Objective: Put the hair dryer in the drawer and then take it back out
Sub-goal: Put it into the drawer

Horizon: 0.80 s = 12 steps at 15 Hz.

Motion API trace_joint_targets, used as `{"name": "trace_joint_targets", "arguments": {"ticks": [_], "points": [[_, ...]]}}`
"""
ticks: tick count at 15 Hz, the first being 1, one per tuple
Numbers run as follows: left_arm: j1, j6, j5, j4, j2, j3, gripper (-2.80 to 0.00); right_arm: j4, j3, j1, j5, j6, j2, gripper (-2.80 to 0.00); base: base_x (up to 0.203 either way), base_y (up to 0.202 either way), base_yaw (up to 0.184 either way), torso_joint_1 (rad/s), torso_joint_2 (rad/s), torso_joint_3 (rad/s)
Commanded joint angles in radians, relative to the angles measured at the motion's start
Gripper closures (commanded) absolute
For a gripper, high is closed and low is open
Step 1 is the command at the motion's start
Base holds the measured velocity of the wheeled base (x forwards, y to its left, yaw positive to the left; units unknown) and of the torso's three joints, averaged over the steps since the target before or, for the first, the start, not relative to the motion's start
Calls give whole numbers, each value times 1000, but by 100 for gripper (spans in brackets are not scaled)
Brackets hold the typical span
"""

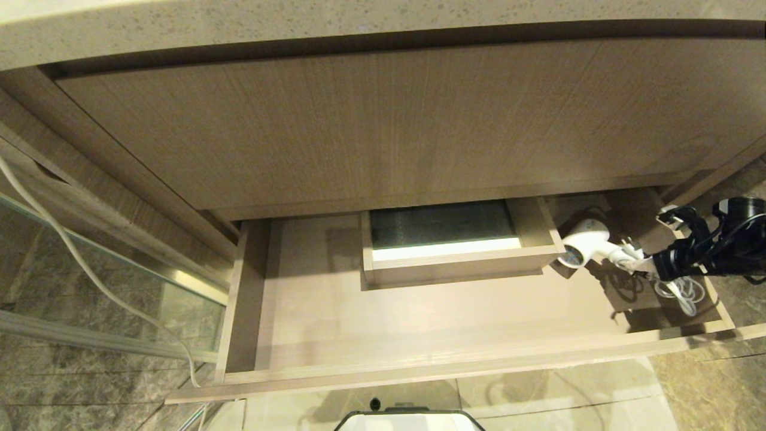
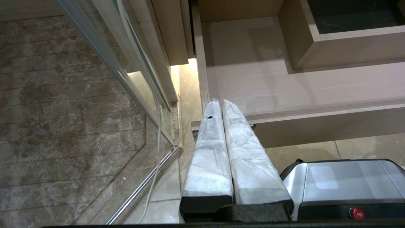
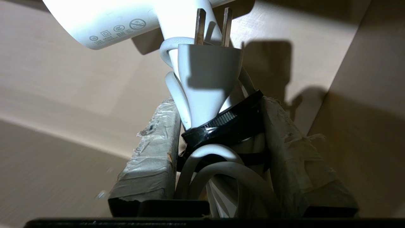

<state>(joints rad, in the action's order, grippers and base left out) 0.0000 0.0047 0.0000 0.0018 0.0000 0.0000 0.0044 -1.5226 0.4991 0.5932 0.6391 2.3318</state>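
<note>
The drawer (image 1: 419,335) stands pulled out, wide and shallow, of light wood grain. Over its right end, my right gripper (image 1: 649,266) holds the white hair dryer (image 1: 585,241) by the handle and bundled cord. The barrel's grille end points toward the boxed cut-out. Loops of the cord (image 1: 679,290) hang below, and their shadow falls on the drawer floor. In the right wrist view the padded fingers of this gripper (image 3: 218,104) clamp the cord bundle, its black tie (image 3: 227,126) and the plug (image 3: 208,72); the barrel (image 3: 104,22) lies beyond. My left gripper (image 2: 220,102) is shut and empty by the drawer's front left corner.
A boxed cut-out (image 1: 455,257) rises from the drawer floor at mid-back. A tall wood-grain front panel (image 1: 383,120) and a stone counter edge (image 1: 299,24) hang above. A glass panel (image 1: 90,281) and a white cable (image 1: 78,257) stand left. My base (image 2: 348,183) is below the drawer front.
</note>
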Motion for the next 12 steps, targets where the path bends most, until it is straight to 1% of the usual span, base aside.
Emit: {"name": "trace_joint_targets", "arguments": {"ticks": [1, 3, 4, 9, 10, 12], "points": [[0, 0, 0, 0, 0, 0, 0, -64, -10, -7, 4, 4, 58, 0, 0, 0, 0, 0, 0, 0], [0, 0, 0, 0, 0, 0, 0, -115, -16, -6, 7, 4, 75, 0, 0, 0, 0, 0, 0, 0], [0, 0, 0, 0, 0, 1, 0, -122, -14, -5, 7, 7, 80, -280, 0, 0, 0, 0, 0, 0], [0, 0, 0, 0, 0, 1, 0, -123, 2, -4, 7, 4, 46, -280, 0, 0, 0, 0, 0, 0], [0, 0, 0, 0, 0, 1, 0, -119, 8, 0, 6, 4, 16, -280, 0, 0, 0, 0, 0, 0], [0, 0, 0, 0, 0, 1, 0, -111, 64, 18, 6, -1, -66, -280, 0, 0, 0, 0, 0, 0]]}}
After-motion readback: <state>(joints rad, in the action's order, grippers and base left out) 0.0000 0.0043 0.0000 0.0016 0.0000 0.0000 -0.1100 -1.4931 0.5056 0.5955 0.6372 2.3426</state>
